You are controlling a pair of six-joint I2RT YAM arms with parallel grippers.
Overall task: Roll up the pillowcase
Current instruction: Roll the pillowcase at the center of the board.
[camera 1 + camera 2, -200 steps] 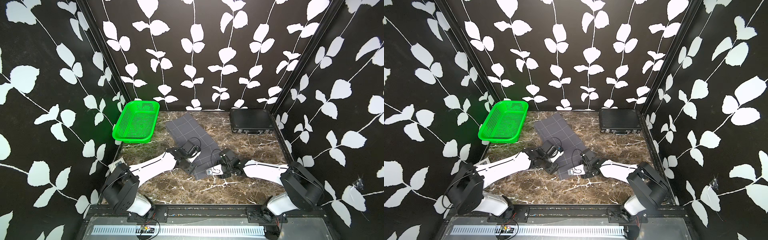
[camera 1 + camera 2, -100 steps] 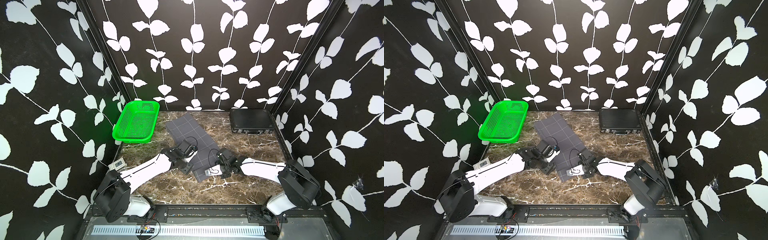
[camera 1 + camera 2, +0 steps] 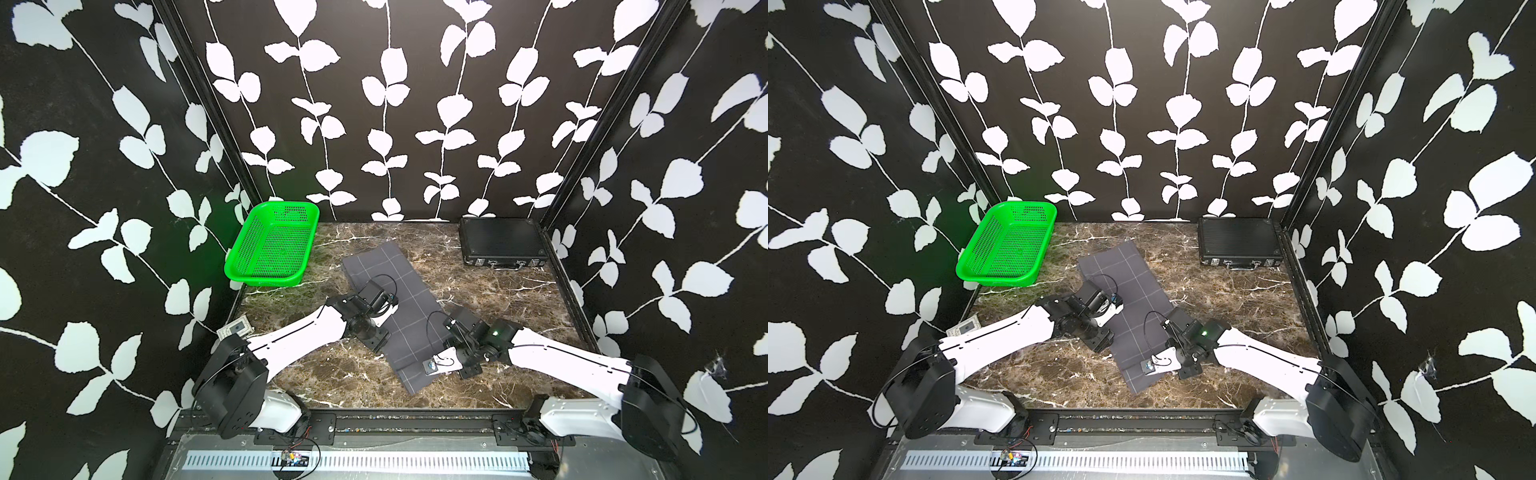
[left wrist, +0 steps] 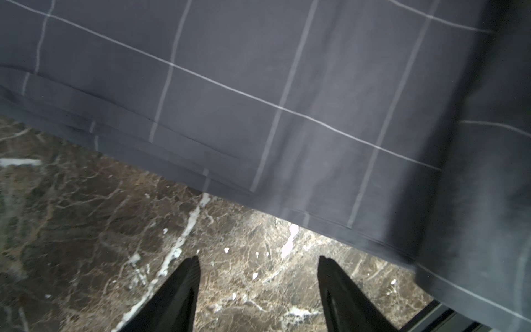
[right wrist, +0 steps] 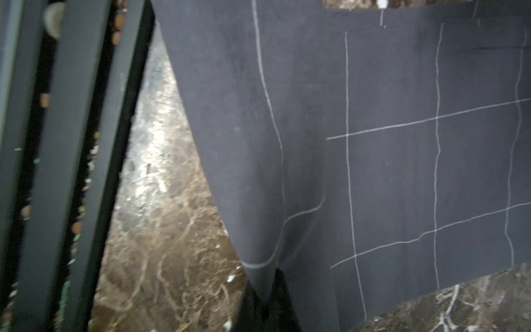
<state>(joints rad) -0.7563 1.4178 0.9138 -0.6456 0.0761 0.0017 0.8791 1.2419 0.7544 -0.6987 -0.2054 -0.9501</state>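
The pillowcase [image 3: 409,328] [image 3: 1138,316], dark grey with thin white grid lines, lies as a long folded strip slanting across the marble table [image 3: 498,299]. My right gripper [image 3: 459,368] [image 3: 1179,368] is at the strip's right edge near its front end. In the right wrist view it [image 5: 270,299] is shut on a pinched-up fold of the pillowcase [image 5: 388,172]. My left gripper [image 3: 376,340] [image 3: 1100,340] is low at the strip's left edge. In the left wrist view it [image 4: 257,264] stands open over bare marble, just short of the pillowcase hem [image 4: 258,115].
A green mesh basket [image 3: 270,249] stands at the back left and a rigid black case [image 3: 503,243] at the back right. A small grey device [image 3: 235,330] lies at the table's left edge. The black front rail [image 5: 71,143] runs close to the pillowcase's front end.
My right gripper has shut on the pillowcase's edge near the front end. The left arm has shifted slightly along the left edge and its gripper stays open.
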